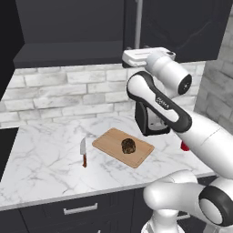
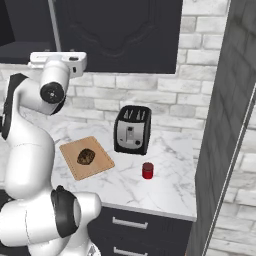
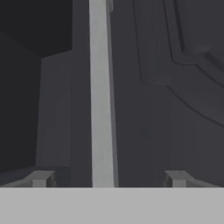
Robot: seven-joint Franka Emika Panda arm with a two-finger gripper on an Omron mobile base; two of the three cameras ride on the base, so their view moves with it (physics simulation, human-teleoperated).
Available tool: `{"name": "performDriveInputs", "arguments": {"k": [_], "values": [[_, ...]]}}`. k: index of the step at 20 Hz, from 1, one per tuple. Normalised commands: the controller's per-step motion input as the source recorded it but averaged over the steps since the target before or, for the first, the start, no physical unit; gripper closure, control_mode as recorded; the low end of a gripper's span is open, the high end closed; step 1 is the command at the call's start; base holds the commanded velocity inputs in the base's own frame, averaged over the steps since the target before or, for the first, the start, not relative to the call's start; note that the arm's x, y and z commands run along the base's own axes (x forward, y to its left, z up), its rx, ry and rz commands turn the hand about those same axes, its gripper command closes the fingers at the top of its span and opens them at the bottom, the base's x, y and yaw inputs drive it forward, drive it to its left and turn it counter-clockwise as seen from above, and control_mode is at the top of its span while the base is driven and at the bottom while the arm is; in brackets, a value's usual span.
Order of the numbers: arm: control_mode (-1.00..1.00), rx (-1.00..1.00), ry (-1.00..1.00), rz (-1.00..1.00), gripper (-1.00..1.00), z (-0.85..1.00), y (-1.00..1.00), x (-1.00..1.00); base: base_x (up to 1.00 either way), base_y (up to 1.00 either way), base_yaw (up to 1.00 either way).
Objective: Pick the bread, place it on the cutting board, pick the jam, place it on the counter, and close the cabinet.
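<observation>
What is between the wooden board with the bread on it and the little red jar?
Bare white marble counter lies between the light wooden cutting board and the red jam jar, seen from the right base view.

A home kitchen here, rendered rather than real: white marble table (image 1: 50, 159) with grey veining, dark drawers (image 2: 145, 227) with silver handles beneath it, a pale brick backsplash (image 1: 68, 93) behind. Charcoal panelled wall cabinet (image 2: 120, 30) overhead with a long silver bar handle (image 3: 101, 92). On the table sit a black toaster (image 2: 132, 129), a wooden cutting board (image 1: 122, 146) and a red-handled knife (image 1: 83, 152).
</observation>
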Motion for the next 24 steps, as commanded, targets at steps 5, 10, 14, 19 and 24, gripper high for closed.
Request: {"name": "performDriveInputs", "arguments": {"k": [5, 10, 14, 19, 24], "values": [[-1.0, 0.0, 0.0, -0.01, -1.0, 0.0, 0.02, 0.23, 0.0, 0.0, 0.0], [-1.0, 0.0, 0.0, -0.01, -1.0, 0.0, 0.02, 0.21, 0.0, 0.0, 0.0], [-1.0, 0.0, 0.0, -0.01, -1.0, 0.0, 0.0, 0.21, 0.0, 0.0, 0.0], [-1.0, 0.0, 0.0, -0.02, -1.0, 0.0, 0.03, 0.21, 0.0, 0.0, 0.0], [-1.0, 0.0, 0.0, -0.02, -1.0, 0.0, 0.04, 0.15, 0.0, 0.0, 0.0]]}}
